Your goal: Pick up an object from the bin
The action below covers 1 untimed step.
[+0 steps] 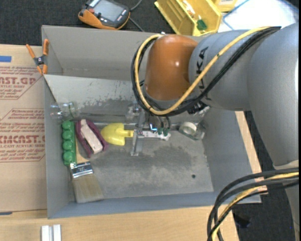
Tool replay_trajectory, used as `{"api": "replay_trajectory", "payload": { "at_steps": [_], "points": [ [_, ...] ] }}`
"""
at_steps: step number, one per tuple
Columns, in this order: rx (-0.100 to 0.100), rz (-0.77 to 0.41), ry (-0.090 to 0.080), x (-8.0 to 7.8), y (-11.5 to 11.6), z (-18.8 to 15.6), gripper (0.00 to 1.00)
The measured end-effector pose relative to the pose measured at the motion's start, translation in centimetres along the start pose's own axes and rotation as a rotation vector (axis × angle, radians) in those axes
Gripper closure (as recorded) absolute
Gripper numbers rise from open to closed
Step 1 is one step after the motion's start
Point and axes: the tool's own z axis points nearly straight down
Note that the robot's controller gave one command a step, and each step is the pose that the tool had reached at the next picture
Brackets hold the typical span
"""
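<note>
My gripper [136,130] hangs low in the middle of the bin, under the arm's orange cover. It is open, one fingertip [136,148] toward the front and the other toward the back. A yellow plastic thing [114,134] with a rounded head lies just to its left, its narrow right end reaching in between the fingers without being clamped. Left of that lies a pink and purple block-shaped thing [90,137].
A green beaded strip [67,143] lies along the left wall, with a clear plastic piece [63,109] behind it. A flat paintbrush [86,183] rests in the front left corner. A small whitish tape roll [189,128] sits right of the gripper.
</note>
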Motion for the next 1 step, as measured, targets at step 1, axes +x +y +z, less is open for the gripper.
{"api": "replay_trajectory", "payload": {
  "at_steps": [1],
  "points": [
    [-0.001,0.001,-0.008,-0.18,-0.07,-0.50,0.00]
  ]
}}
